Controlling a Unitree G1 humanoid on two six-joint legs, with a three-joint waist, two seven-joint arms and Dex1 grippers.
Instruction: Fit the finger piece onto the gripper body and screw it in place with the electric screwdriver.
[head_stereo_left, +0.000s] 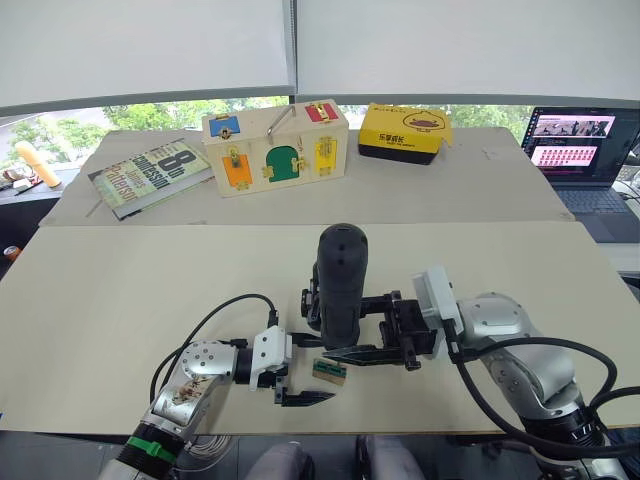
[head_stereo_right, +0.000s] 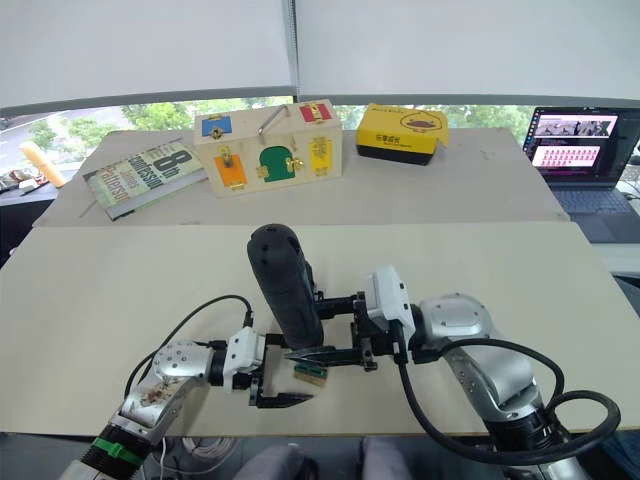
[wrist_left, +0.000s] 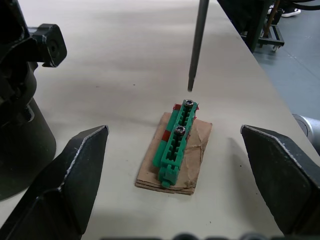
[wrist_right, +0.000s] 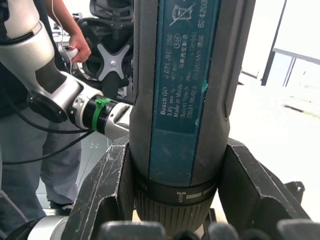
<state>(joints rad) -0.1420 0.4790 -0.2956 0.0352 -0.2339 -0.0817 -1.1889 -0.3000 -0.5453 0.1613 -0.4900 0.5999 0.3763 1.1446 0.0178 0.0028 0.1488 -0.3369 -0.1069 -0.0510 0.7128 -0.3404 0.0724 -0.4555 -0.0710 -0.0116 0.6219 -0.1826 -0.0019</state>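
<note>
1. Left eye view: we see the electric screwdriver standing near upright, bit down, clamped in the right gripper near the table's front edge.
2. We see its bit tip just above the green block's end screw; bare table all round.
3. Left gripper lies low beside the block, fingers spread wide, holding nothing.
4. Right forearm reaches in from the right.

Bright, even daylight; soft shadows
</note>
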